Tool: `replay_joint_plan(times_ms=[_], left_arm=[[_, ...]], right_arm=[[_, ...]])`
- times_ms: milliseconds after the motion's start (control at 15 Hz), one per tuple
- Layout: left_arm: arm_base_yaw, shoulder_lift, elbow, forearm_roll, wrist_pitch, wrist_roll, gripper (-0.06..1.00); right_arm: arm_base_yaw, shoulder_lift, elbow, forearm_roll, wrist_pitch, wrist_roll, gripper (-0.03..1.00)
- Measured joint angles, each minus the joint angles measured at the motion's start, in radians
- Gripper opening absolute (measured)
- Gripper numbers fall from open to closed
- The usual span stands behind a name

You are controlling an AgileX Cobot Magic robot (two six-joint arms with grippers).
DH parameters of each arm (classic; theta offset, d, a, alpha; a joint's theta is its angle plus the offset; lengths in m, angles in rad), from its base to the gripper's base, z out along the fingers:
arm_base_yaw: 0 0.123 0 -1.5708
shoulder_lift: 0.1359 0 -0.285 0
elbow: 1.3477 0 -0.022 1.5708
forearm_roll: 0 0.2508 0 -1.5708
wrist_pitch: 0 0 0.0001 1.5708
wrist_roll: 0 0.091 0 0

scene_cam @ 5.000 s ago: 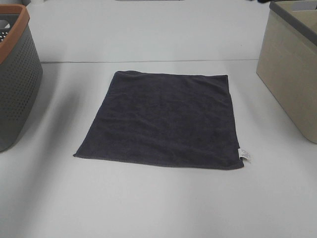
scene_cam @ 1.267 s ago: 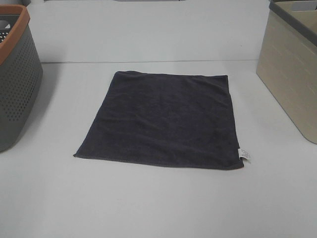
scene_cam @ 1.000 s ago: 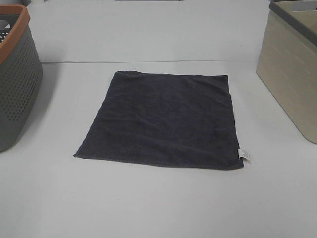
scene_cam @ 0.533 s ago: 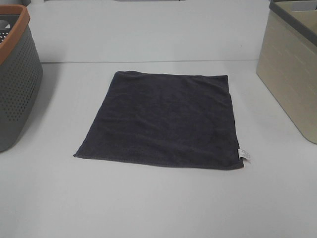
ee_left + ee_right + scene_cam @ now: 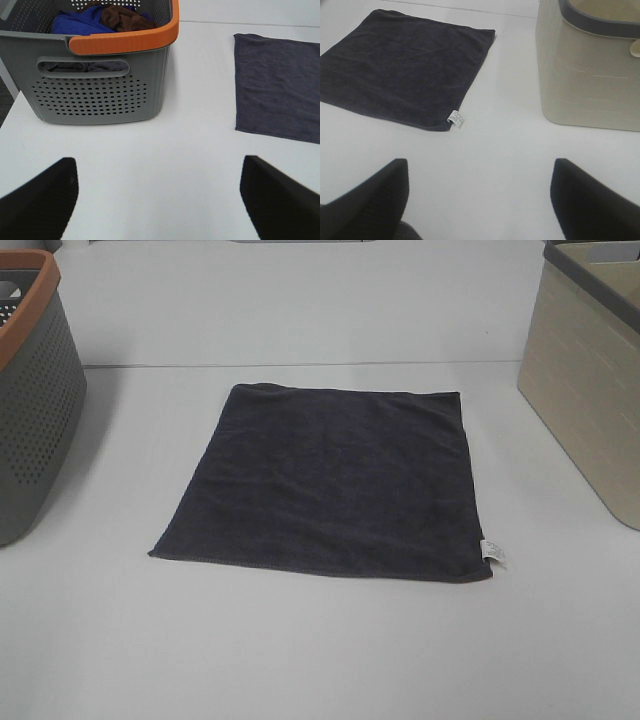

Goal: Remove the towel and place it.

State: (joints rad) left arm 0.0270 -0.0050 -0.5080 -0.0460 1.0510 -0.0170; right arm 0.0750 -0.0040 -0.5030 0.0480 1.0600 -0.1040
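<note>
The dark charcoal towel [image 5: 330, 480] lies spread flat in the middle of the white table, its small white tag [image 5: 493, 552] at the near right corner. It also shows in the left wrist view [image 5: 277, 87] and the right wrist view [image 5: 402, 67]. Neither gripper shows in the exterior high view. My left gripper [image 5: 160, 200] is open and empty over bare table, between the grey basket and the towel's left edge. My right gripper [image 5: 480, 200] is open and empty over bare table, short of the towel's tag corner [image 5: 455, 119].
A grey perforated basket with an orange rim [image 5: 30, 390] stands at the left and holds blue and brown cloths [image 5: 100, 20]. A beige bin with a dark rim [image 5: 590, 370] stands at the right. The table surface [image 5: 320, 650] is white.
</note>
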Motion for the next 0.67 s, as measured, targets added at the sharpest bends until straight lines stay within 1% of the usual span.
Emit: replay_joint_plan(times_ms=[667], left_arm=[[0.000,0.000,0.000,0.000,0.000,0.003,0.82]], right_arm=[[0.000,0.000,0.000,0.002,0.000,0.001,0.76]])
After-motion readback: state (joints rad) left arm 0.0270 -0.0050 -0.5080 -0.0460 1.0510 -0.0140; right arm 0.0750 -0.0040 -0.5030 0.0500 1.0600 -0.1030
